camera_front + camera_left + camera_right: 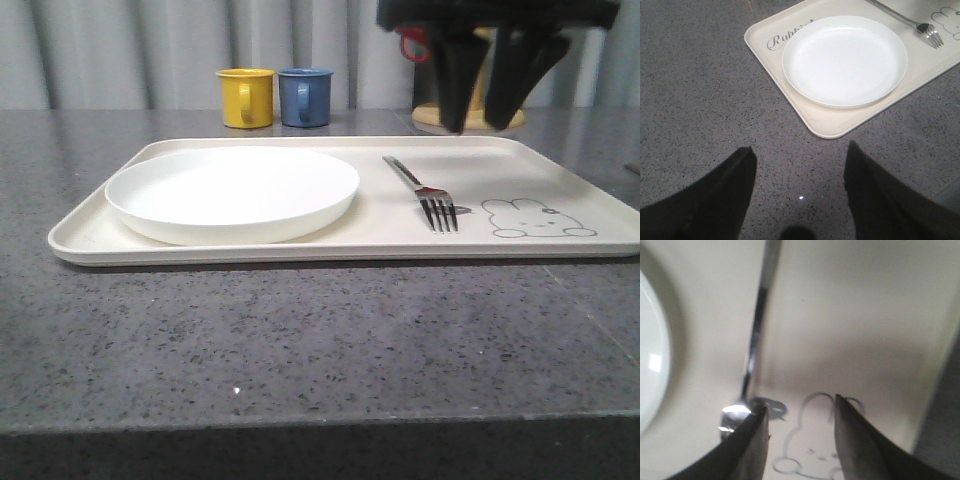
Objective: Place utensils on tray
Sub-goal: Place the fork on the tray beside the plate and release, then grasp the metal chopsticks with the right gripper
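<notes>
A silver four-tined fork (425, 190) lies on the cream tray (300, 250), right of the round white plate (232, 190) and left of the grey rabbit drawing (535, 218). My right gripper (478, 128) hangs open above the tray's far right part, with nothing in it. In the right wrist view its fingers (800, 402) frame the rabbit drawing (812, 450), with the fork (752, 355) just beside one finger. My left gripper (801, 147) is open and empty over bare table, short of the tray's corner (830, 131); the plate (844, 60) and fork (920, 24) lie beyond it.
A yellow cup (245, 97) and a blue cup (305, 96) stand behind the tray. A holder (430, 118) with a cream base stands at the back right, partly hidden by the right gripper. Grey speckled table (300, 340) stretches in front of the tray.
</notes>
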Robot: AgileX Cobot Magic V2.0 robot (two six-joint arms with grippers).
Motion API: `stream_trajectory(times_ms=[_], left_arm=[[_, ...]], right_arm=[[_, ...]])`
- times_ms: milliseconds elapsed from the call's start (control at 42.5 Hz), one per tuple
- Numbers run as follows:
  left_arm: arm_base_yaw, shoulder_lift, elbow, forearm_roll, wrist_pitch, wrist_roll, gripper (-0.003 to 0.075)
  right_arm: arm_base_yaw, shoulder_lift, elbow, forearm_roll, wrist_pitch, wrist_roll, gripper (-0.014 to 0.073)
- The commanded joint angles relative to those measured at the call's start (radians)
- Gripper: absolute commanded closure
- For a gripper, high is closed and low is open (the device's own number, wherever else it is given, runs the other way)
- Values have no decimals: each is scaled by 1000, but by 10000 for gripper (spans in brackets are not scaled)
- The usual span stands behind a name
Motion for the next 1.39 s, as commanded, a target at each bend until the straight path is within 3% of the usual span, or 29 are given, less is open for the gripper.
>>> stream_trajectory(times_ms=[0,188,424,565,1153,1365], left_arm=[[-10,1,-24,0,-66,-10,335],[-10,1,-24,0,-66,-10,335],[-10,1,-24,0,-66,-10,335],[-10,1,-24,0,-66,-10,335],[-10,1,-24,0,-66,-10,335],[-10,1,-24,0,-66,-10,335]], right_arm=[[-32,-129,-25,-143,106,-71,243],[-175,-258,62,-150,108,-122,243],[-395,-287,211,-26,74,-211,243],[-465,-272,283,55,24,-259,243],[-483,-103,298,75,-45,-281,239],[-483,-83,298,73,-66,-281,189]])
